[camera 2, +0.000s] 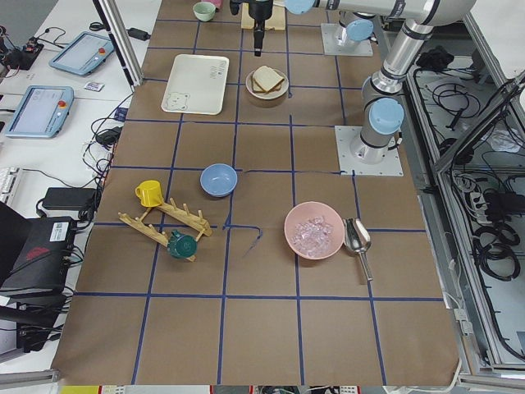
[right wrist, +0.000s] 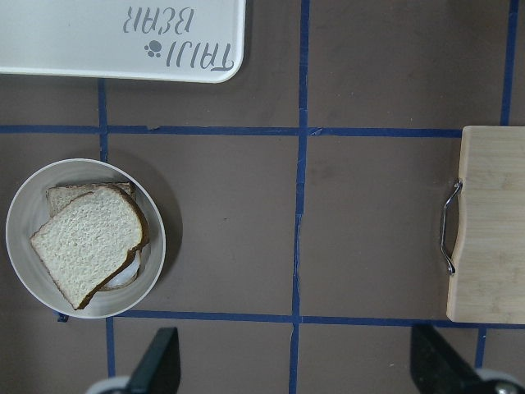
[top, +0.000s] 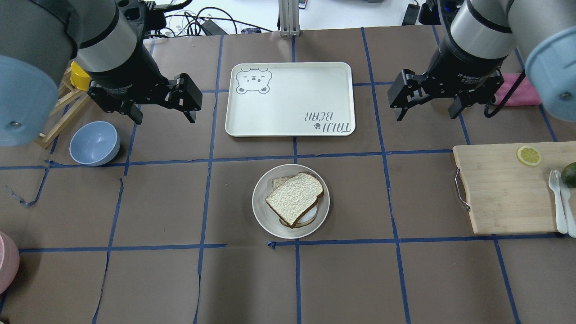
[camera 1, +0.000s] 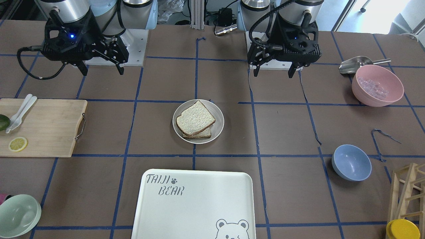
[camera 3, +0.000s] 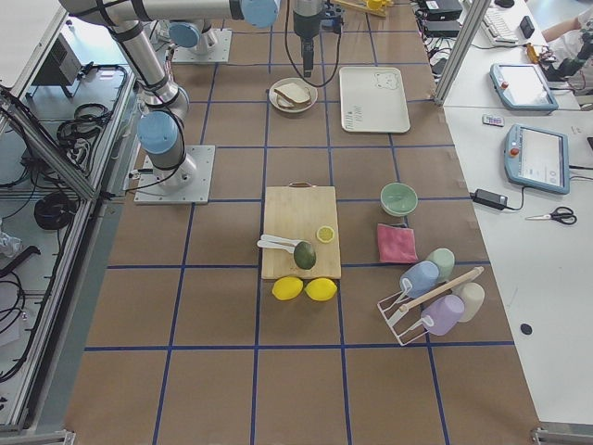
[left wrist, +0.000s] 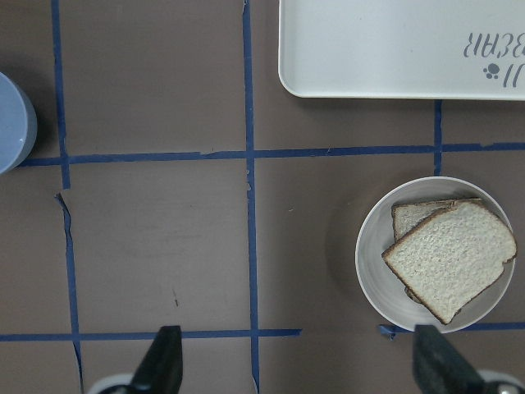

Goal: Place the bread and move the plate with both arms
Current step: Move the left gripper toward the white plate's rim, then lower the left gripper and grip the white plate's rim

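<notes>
The bread (camera 1: 196,118) lies on top of a second slice on the round cream plate (camera 1: 216,132) at the table's middle. It also shows in the overhead view (top: 294,198) on the plate (top: 263,211), in the left wrist view (left wrist: 449,258) and in the right wrist view (right wrist: 86,242). A bit of white egg (top: 307,215) peeks out under it. My left gripper (top: 164,118) is open and empty, held high, left of and beyond the plate. My right gripper (top: 426,115) is open and empty, held high on the plate's other side.
The white "TAIJI BEAR" tray (top: 288,99) lies just beyond the plate. A wooden cutting board (top: 504,193) with a lemon slice, cutlery and an avocado is at the right. A blue bowl (top: 94,143) and a wooden rack are at the left, a pink bowl (camera 1: 377,85) near my left base.
</notes>
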